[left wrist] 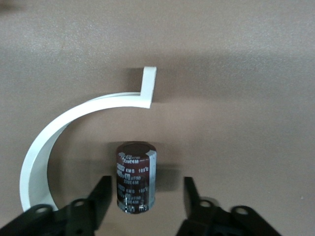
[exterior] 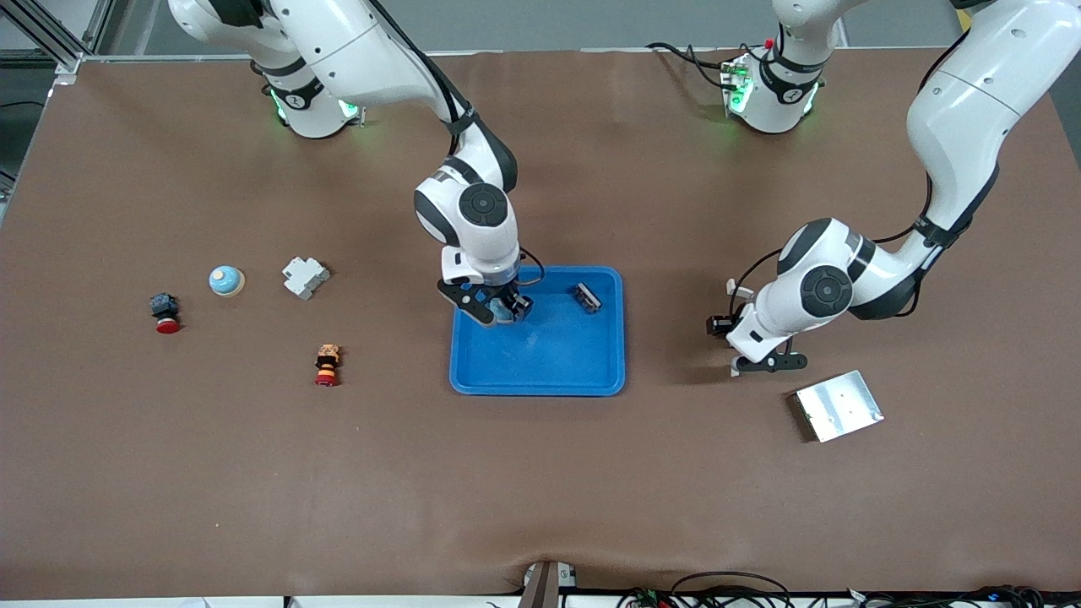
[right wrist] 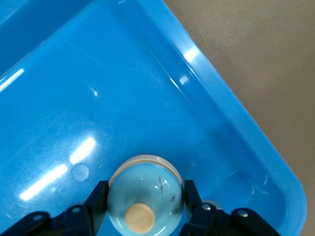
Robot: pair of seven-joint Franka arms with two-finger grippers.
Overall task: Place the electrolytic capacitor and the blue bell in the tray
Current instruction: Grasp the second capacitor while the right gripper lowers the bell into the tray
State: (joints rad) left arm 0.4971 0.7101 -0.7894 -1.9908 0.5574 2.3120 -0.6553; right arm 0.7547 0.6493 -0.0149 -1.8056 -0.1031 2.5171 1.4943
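Observation:
The blue bell (right wrist: 147, 182), a pale blue dome with a beige knob, sits in a corner of the bright blue tray (exterior: 549, 363) toward the right arm's end. My right gripper (exterior: 497, 310) (right wrist: 145, 191) is opening to let go of it, a finger at each side. The electrolytic capacitor (left wrist: 136, 177), a dark brown cylinder with white print, rests on the brown table. My left gripper (exterior: 760, 363) (left wrist: 146, 187) stands open round it, with a gap on both sides. In the front view the capacitor shows as a small dark shape at the left hand's fingers.
A small black part (exterior: 588, 297) lies in the tray. A silver metal plate (exterior: 839, 405) lies beside the left gripper and a curved white strip (left wrist: 54, 132) beside the capacitor. Toward the right arm's end: another pale blue dome (exterior: 226, 280), white block (exterior: 305, 276), red-capped switch (exterior: 165, 312), orange-and-red stack (exterior: 328, 365).

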